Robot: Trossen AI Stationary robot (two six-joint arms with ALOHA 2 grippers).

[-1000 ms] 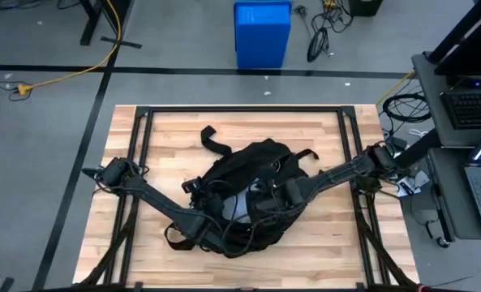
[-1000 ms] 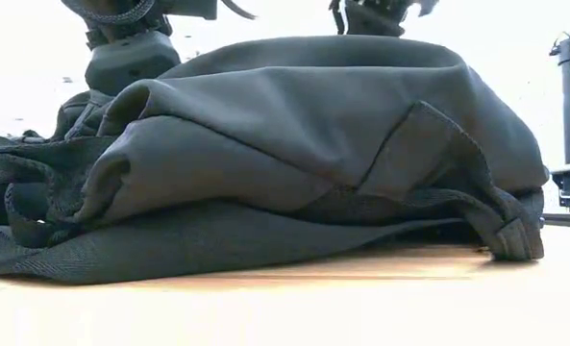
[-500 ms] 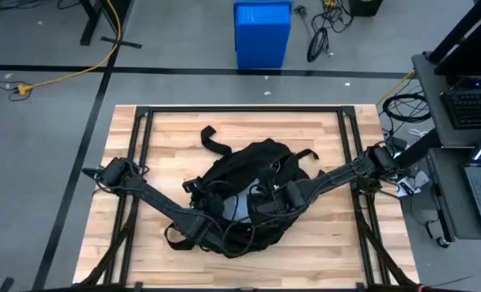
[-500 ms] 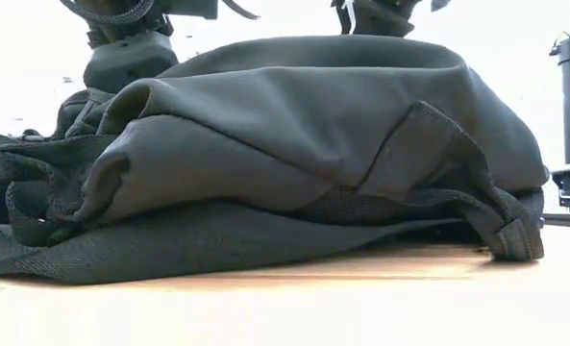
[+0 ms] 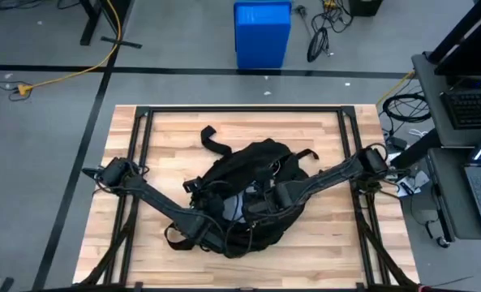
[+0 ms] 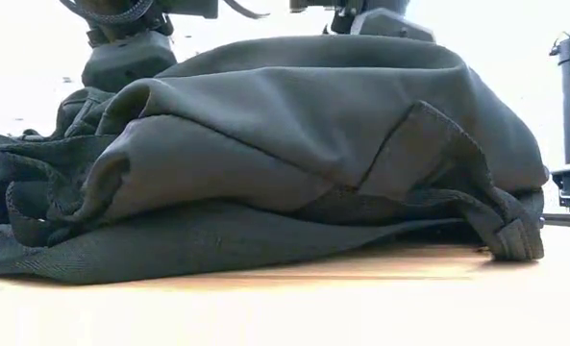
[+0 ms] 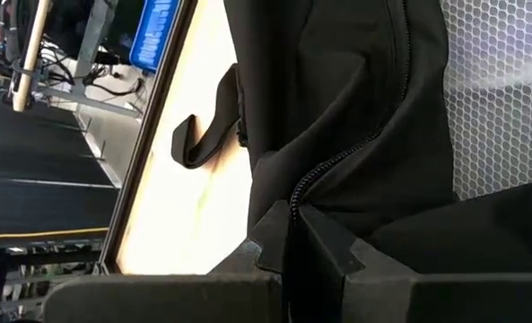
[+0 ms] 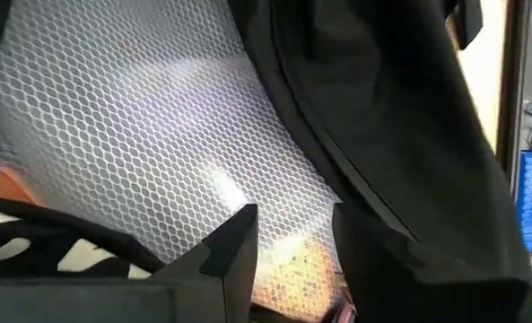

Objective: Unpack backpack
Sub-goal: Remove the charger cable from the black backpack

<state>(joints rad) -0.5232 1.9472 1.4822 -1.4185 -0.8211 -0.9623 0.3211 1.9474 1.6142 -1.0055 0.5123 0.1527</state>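
The backpack (image 5: pixel 244 195) lies slumped at the centre of the table (image 5: pixel 167 138). The left claw (image 7: pixel 294 256) is clamped on the zipper edge of its opening, and the right claw (image 8: pixel 292 247) is spread apart inside, against the mesh lining (image 8: pixel 140 135). Risk: if the left claw's hold on the thin fabric slips, the opening may collapse onto the right claw, or its fingers may snag the mesh.

Backpack (image 5: pixel 248 191): no lettering readable in any view.
Blue bin (image 5: pixel 262 32): no label readable.
Other surfaces: no readable text.
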